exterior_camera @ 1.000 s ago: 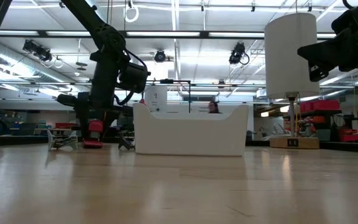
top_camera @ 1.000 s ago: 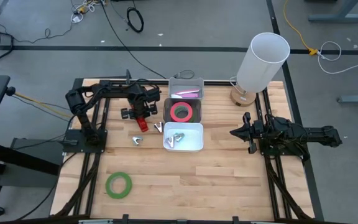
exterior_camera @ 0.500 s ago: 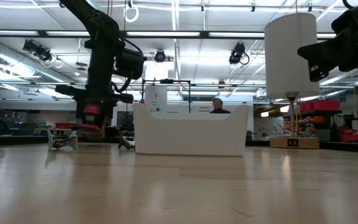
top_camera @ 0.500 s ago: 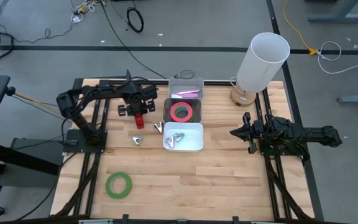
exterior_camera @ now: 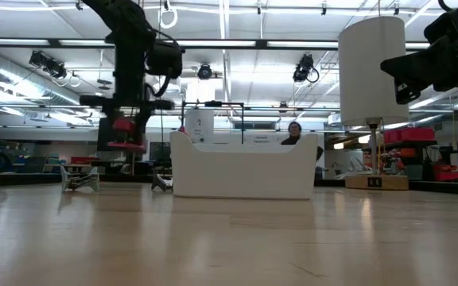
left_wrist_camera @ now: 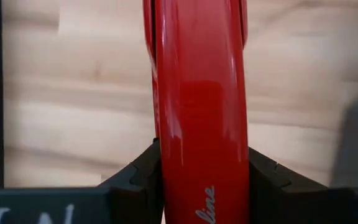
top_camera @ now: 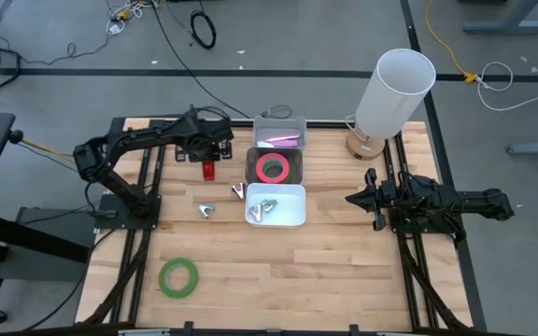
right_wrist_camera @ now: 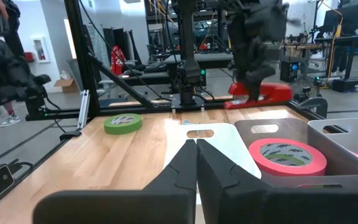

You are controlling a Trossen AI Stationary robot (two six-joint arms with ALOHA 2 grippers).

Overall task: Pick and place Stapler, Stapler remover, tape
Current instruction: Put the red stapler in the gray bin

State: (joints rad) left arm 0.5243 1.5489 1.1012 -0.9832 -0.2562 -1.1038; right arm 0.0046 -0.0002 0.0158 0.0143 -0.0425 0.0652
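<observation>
1. Lifted off the wooden tabletop (top_camera: 278,271) since a second ago, the glossy red stapler (top_camera: 209,171) now hangs in the air, carried toward the far edge and clear of the surface in the low view.
2. Left gripper (top_camera: 209,161) pinches the stapler between its dark fingers (left_wrist_camera: 135,183), one pad on each side.
3. Two metal staple removers (top_camera: 206,211) lie on the tabletop beside the white plastic bin (top_camera: 292,217); two more rest inside it.
4. Pink tape roll (top_camera: 272,168) sits in the grey bin (top_camera: 248,169); a green tape roll (top_camera: 178,277) lies near the front edge.
5. Right gripper (top_camera: 356,198) waits at the right side, fingers pressed together.
</observation>
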